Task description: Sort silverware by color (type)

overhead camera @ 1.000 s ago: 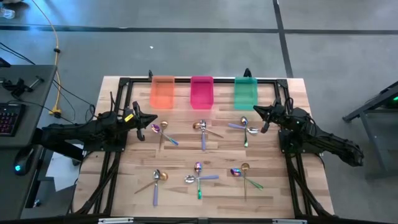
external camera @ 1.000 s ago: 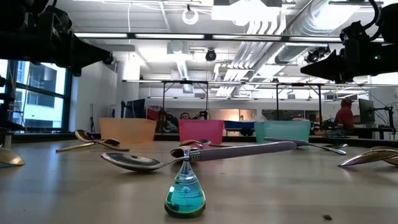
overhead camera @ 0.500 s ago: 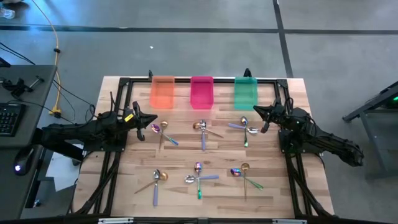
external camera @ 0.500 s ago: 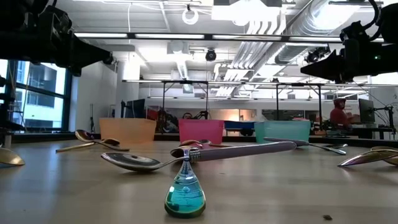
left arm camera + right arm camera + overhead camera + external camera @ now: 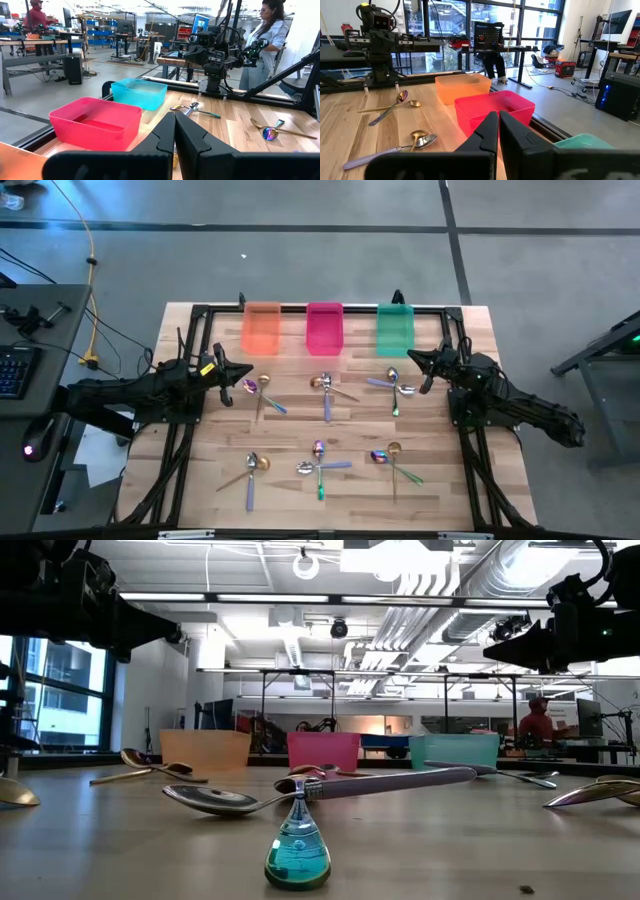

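Note:
Several thin spoons lie flat on the wooden table in six small crossed clusters: three in a far row [image 5: 258,392], [image 5: 325,388], [image 5: 395,385] and three nearer [image 5: 252,468], [image 5: 320,464], [image 5: 391,456]. They are silver, gold and iridescent, some with purple or green handles. My left gripper [image 5: 228,370] hovers shut above the table, left of the far-left cluster; its fingers meet in the left wrist view [image 5: 175,122]. My right gripper [image 5: 415,361] hovers shut to the right of the far-right cluster, fingers together [image 5: 498,122]. Neither touches a spoon.
Three translucent bins stand in a row along the far edge: orange [image 5: 262,328], pink [image 5: 324,328], green [image 5: 395,328]. In the low view a green handle end [image 5: 298,850] and a silver spoon bowl [image 5: 215,800] lie closest. Black frame rails run along the table's sides. People stand in the room beyond.

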{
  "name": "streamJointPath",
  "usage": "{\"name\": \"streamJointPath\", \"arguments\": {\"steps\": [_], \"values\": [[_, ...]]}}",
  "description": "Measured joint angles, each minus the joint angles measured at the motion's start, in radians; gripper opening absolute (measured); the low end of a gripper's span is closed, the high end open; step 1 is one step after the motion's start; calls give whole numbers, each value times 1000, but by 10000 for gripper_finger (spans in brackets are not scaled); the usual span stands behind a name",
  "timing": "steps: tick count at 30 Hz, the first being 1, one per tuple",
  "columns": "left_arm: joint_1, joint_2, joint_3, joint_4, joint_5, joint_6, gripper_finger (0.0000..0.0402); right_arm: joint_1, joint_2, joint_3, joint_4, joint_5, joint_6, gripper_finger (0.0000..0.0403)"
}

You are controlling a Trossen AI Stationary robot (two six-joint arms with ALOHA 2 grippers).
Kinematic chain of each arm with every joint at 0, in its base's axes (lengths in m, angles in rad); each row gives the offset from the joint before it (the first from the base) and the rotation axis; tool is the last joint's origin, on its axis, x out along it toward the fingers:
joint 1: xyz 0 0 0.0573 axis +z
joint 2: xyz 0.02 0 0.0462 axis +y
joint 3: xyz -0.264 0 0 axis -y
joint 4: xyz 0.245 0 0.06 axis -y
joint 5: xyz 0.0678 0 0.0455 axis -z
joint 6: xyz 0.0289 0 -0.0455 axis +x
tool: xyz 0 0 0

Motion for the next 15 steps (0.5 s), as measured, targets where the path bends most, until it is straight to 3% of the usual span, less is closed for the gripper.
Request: {"name": "streamJointPath", "arguments": {"steps": [9,15], "values": [[0,0,0,0,0,0,0,0,0,0,0,0,0,0],[0,0,0,2,0,0,0,0,0,0,49,27,-94,0]]}}
